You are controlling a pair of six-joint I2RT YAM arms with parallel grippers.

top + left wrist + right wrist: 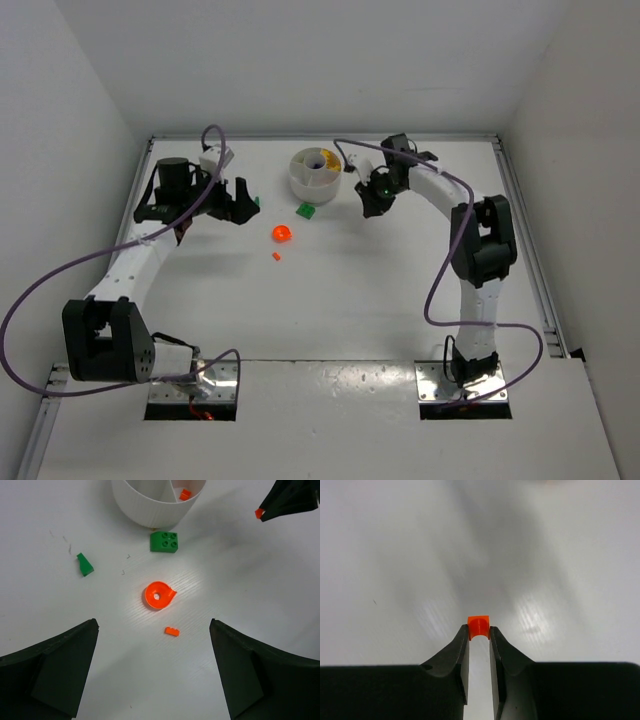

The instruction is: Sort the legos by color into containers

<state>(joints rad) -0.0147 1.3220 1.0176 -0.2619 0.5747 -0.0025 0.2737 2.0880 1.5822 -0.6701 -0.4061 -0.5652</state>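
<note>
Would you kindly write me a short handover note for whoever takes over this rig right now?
Left gripper: fingers wide open, empty, above the loose pieces.
Right gripper: shut on a small orange lego, just right of the dish in the top view.
Done: at least one orange piece lies in a dish compartment.
Left on the table: green brick, green wedge, round orange piece, tiny orange plate.
Next, probably: drop the held lego in with the orange one, then sort the rest.
</note>
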